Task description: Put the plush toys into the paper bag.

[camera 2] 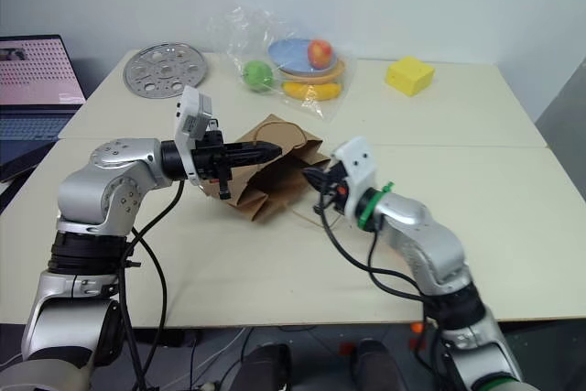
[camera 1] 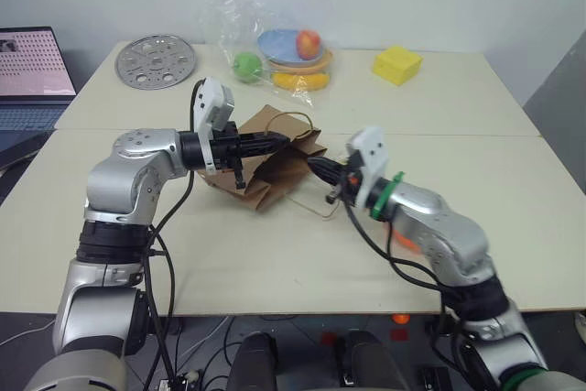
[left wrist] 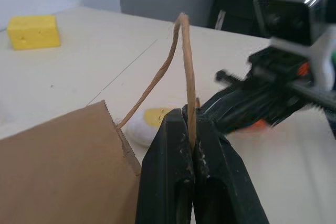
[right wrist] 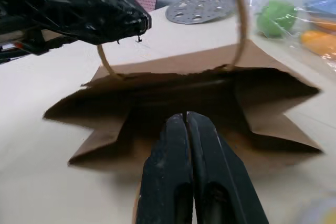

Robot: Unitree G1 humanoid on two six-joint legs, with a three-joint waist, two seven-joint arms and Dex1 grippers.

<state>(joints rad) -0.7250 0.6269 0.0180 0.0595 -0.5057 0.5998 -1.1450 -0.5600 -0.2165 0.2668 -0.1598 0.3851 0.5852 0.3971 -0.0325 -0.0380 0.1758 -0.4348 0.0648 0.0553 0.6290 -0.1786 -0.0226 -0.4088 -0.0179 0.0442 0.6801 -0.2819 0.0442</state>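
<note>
Left gripper [left wrist: 190, 129] pinched on thin twisted-paper handle [left wrist: 184, 61] of brown kraft paper bag [camera 1: 275, 167], mid-table. Right gripper [right wrist: 187, 124] closed, empty, at bag mouth. White-and-yellow plush [left wrist: 149, 121] beside bag. Light, floppy paper; likely best lifted by handles.

Bag handle [left wrist: 181, 72] in left hand [left wrist: 190, 145]

Paper bag [camera 1: 275, 167]: interior dark in the right wrist view, contents not discernible. Its far handle runs behind the left gripper [left wrist: 190, 129] fingers, so the pinched length is hidden.

White-and-yellow plush [left wrist: 148, 121]: partly covered by the bag edge and the fingers.

Orange item [camera 1: 404, 240] at 5 o'clock of the bag: mostly hidden behind the right forearm, identity unclear.

Laptop [camera 1: 32, 75]: cropped at 9 o'clock.
</note>
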